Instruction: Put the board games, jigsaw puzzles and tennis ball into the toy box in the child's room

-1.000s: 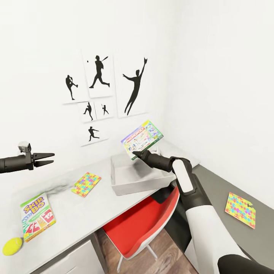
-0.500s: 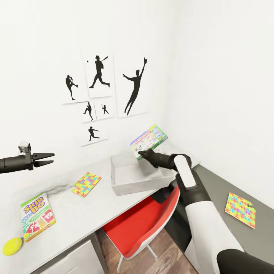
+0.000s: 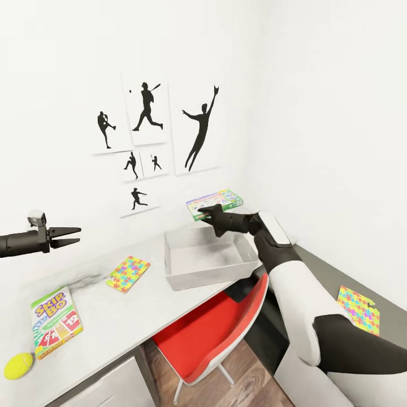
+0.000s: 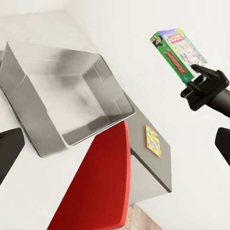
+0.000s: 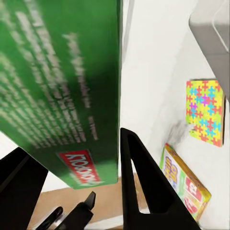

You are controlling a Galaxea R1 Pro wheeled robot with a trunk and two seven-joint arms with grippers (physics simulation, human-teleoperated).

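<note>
My right gripper (image 3: 208,213) is shut on a green-edged board game (image 3: 215,204), held nearly flat in the air above the far side of the light grey toy box (image 3: 208,277) on the table (image 3: 113,316). From the right wrist, the game's green face (image 5: 62,86) sits between the black fingers (image 5: 139,177). One jigsaw puzzle (image 3: 128,273) lies left of the box. The green SKIP BO board game (image 3: 55,321) and the tennis ball (image 3: 18,366) lie at the table's near left. My left gripper (image 3: 70,236) hovers open over the table's left part. The bed is out of view.
A second jigsaw puzzle (image 3: 357,311) lies on the lower dark grey side unit (image 3: 322,277) at the right. A red chair (image 3: 215,333) is tucked under the table's front edge below the box. Baseball silhouette prints (image 3: 148,113) hang on the back wall.
My right gripper has carried the board game up, turning it from a steep tilt to nearly flat over the box. The left arm has stayed still.
</note>
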